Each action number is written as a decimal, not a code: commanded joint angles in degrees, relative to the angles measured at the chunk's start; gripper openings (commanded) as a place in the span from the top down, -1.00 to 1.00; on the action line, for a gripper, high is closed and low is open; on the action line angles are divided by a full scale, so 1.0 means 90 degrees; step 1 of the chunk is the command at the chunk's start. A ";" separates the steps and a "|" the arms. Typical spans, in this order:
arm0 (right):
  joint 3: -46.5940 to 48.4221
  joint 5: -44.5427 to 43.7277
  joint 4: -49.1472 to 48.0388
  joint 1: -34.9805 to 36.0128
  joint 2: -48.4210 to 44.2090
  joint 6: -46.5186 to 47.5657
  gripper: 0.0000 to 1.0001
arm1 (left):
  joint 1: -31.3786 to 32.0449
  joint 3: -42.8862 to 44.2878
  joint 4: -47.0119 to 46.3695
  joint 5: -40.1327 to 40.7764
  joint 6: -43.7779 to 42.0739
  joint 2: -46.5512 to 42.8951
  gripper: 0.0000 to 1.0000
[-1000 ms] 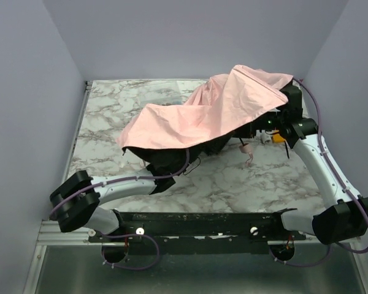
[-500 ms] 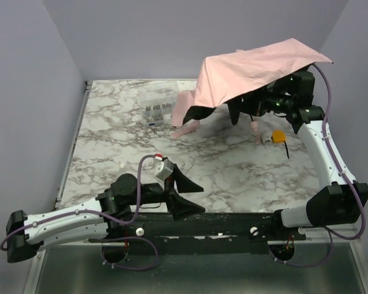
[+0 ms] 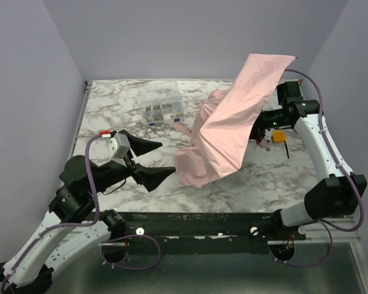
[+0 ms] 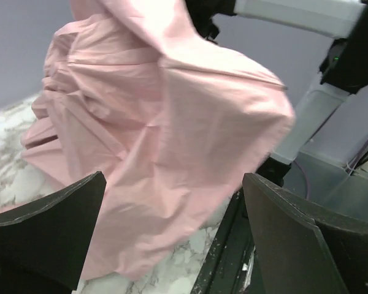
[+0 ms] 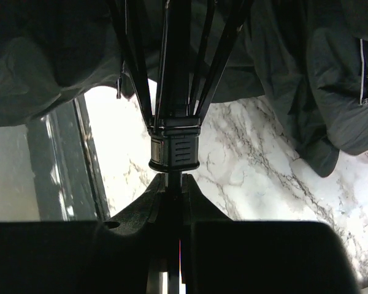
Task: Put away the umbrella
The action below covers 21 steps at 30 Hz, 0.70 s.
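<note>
Drooping umbrella [image 3: 227, 131] within right tool [image 5: 173, 181]

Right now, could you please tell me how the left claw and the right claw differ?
The left claw is wide open and empty; the right claw is shut on the thin shaft of the umbrella. The left claw is outside the umbrella, facing its pink fabric from the near left; the right claw is tucked under that fabric at the far right. Both are black and two-fingered.

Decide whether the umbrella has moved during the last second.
Yes. The umbrella has swung right, off the clear parts box, which it covered before.
</note>
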State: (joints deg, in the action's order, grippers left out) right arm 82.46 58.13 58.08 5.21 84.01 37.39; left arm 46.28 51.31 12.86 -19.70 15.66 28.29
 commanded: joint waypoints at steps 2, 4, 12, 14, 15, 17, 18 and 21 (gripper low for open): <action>-0.0187 0.0381 0.1136 0.0078 -0.0266 0.2544 0.99 | -0.1155 -0.0588 -0.0728 -0.1445 0.1516 0.0626 -0.97; -0.0432 0.0349 0.0935 0.0092 -0.0446 0.2743 0.99 | -0.1456 -0.1027 -0.1702 -0.1725 0.2223 0.0763 -0.97; -0.1159 0.0137 0.1288 0.0106 -0.0540 0.5054 0.99 | -0.1953 -0.2293 -0.3795 -0.2056 0.3676 0.1021 -0.96; -0.1235 0.0041 0.1111 0.0112 -0.0439 0.5039 0.99 | -0.2009 -0.2479 -0.4184 -0.2119 0.3976 0.1054 -0.95; -0.1242 -0.0022 0.0993 0.0112 -0.0393 0.4952 0.99 | -0.2019 -0.2545 -0.4312 -0.2145 0.4128 0.1079 -0.94; -0.1237 -0.0154 0.0892 0.0123 -0.0291 0.4924 0.99 | -0.2030 -0.2637 -0.4482 -0.2244 0.4264 0.1104 -0.93; -0.1216 -0.0250 0.0814 0.0131 -0.0251 0.4835 0.99 | -0.2041 -0.2683 -0.4574 -0.2268 0.4310 0.1098 -0.93; -0.0918 -0.0566 0.0930 0.0196 -0.0044 0.4784 0.99 | -0.2047 -0.2793 -0.4709 -0.2276 0.4320 0.1075 -0.93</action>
State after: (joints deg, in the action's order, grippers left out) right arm 71.46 56.25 66.98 6.26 81.49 78.15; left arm 28.34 27.70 -22.48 -37.36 51.05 38.33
